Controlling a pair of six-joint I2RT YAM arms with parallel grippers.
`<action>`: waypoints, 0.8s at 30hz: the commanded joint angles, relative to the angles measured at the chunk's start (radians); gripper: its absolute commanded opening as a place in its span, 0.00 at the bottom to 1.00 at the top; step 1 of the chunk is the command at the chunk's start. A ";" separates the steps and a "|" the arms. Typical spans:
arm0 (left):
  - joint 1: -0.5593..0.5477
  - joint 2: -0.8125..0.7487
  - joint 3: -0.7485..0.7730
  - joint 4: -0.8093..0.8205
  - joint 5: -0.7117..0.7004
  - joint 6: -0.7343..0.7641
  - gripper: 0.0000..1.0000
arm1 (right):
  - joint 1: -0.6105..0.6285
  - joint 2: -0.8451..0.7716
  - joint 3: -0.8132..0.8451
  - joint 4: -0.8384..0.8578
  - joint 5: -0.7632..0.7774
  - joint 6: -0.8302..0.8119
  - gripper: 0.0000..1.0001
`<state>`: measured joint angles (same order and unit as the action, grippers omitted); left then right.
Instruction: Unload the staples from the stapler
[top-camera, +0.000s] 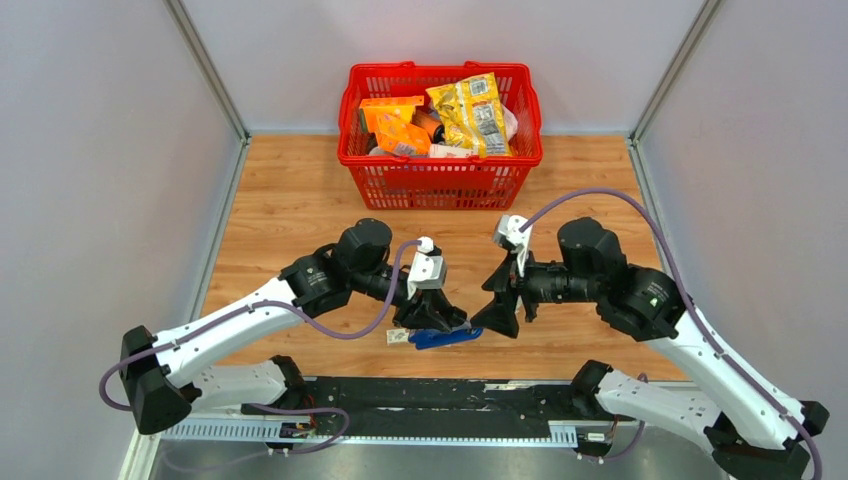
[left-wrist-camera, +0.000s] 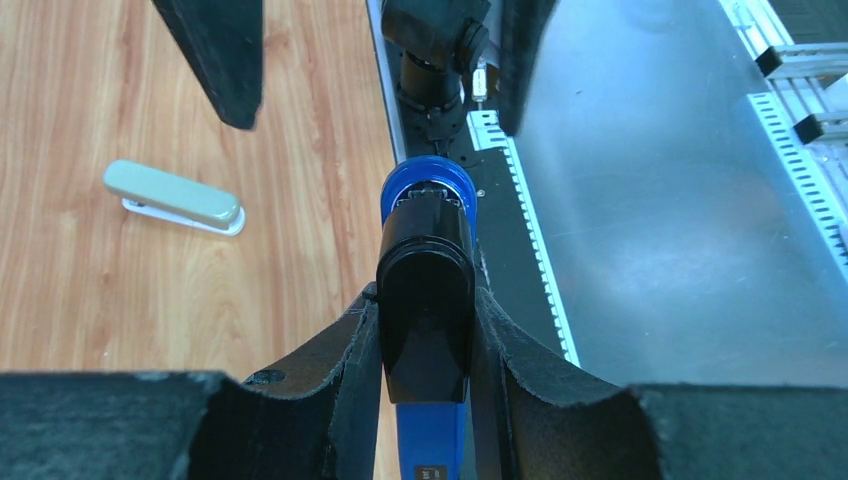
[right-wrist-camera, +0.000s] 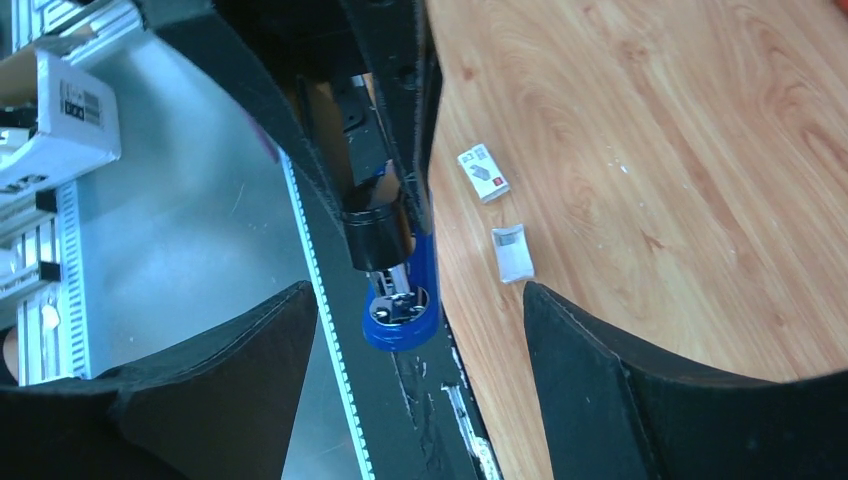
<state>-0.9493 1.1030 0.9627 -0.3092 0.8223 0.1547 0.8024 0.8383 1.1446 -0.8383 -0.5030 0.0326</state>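
Observation:
The stapler (top-camera: 447, 338) is slim and blue with a black top (left-wrist-camera: 425, 300), and is held in the air near the table's front edge. My left gripper (top-camera: 432, 318) is shut on its black top end, with one finger on each side (left-wrist-camera: 425, 325). Its rounded blue front end (left-wrist-camera: 428, 190) points toward my right gripper (top-camera: 497, 318). That gripper is open, its fingers spread wide on either side of the blue end (right-wrist-camera: 400, 322) without touching it (right-wrist-camera: 415, 295). Shiny metal shows in the stapler's open end (right-wrist-camera: 398, 300). No loose staples can be made out.
A red basket (top-camera: 440, 158) of snack packets stands at the back. A small white box and a small white tray lie on the wood. A pale grey second stapler (left-wrist-camera: 172, 195) lies on the table. The black rail (top-camera: 400, 395) and metal ledge run along the front.

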 joint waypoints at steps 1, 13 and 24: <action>0.000 -0.028 0.021 0.091 0.052 -0.078 0.00 | 0.092 0.013 0.043 0.038 0.039 -0.060 0.78; -0.002 -0.040 0.028 0.084 0.052 -0.132 0.00 | 0.227 0.045 0.024 0.025 0.193 -0.094 0.75; 0.000 -0.075 0.042 0.104 0.066 -0.149 0.00 | 0.264 0.050 -0.023 0.053 0.189 -0.086 0.70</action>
<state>-0.9493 1.0588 0.9623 -0.2958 0.8387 0.0223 1.0485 0.8841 1.1286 -0.8314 -0.3161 -0.0429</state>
